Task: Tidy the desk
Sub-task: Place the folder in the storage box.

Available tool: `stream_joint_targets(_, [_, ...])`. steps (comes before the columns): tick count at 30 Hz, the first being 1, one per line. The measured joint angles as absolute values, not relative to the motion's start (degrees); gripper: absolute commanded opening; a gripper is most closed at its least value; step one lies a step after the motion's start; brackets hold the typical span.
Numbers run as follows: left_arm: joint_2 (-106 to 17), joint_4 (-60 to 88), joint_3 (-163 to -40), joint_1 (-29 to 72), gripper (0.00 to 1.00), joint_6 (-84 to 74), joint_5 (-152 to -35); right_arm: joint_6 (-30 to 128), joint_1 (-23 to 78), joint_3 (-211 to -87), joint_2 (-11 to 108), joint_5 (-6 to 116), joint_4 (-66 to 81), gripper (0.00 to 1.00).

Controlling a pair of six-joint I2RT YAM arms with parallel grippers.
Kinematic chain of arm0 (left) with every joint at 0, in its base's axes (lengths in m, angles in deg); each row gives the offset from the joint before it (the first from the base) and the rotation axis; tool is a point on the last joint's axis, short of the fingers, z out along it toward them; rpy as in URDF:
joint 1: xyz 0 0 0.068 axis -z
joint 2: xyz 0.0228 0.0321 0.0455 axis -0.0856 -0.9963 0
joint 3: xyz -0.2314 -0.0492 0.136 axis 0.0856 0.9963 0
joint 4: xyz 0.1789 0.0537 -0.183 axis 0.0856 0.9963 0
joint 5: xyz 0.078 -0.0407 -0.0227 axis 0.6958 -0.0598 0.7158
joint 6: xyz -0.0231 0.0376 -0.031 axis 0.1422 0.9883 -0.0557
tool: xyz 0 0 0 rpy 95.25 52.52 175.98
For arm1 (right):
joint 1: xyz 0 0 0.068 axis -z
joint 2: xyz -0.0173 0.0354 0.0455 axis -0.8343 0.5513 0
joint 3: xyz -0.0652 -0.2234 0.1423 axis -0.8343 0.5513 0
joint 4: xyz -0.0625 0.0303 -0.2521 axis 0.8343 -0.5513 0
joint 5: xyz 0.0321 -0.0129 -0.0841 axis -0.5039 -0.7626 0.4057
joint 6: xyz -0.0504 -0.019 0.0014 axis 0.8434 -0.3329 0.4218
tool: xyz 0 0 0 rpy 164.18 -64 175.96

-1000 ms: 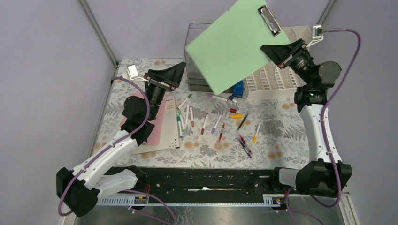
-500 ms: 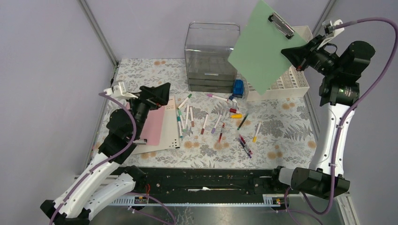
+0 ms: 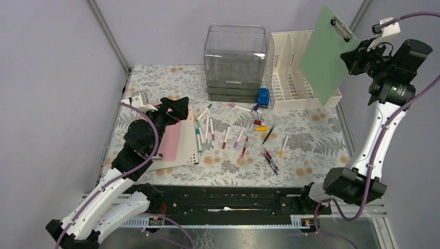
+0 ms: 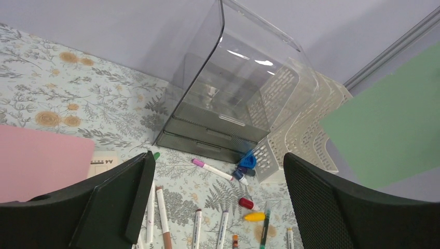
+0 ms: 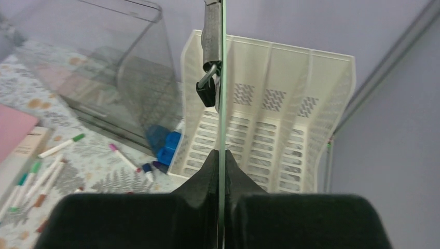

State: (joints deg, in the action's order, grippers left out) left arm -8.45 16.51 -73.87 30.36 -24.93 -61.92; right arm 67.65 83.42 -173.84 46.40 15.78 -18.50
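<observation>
Above the white slotted file rack (image 3: 288, 72), my right gripper (image 3: 353, 61) has swung the clamped green clipboard (image 3: 322, 54) upright, seemingly ready for slotting; my left gripper (image 3: 175, 108) gapes wide over the fern-printed cloth desk (image 3: 311, 145).

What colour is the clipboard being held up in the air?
The clipboard is plain light green; the top external view shows it best.

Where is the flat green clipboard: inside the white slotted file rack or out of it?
Out: the right gripper holds the green clipboard on edge above the white file rack, not between its dividers.
</observation>
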Motion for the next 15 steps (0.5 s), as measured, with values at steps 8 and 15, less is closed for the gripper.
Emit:
stream_joint_targets(8, [-7.55, 16.44, -71.29, 30.36, 0.99, -23.92, -61.04, 74.02, 85.97, -180.05, 53.66, 22.66, -19.96, 0.0])
stream_joint_targets(15, [-6.59, 15.87, -69.45, 30.27, 0.99, -22.57, -59.89, 77.71, 87.46, -185.23, 59.76, 26.07, -21.51, 0.0])
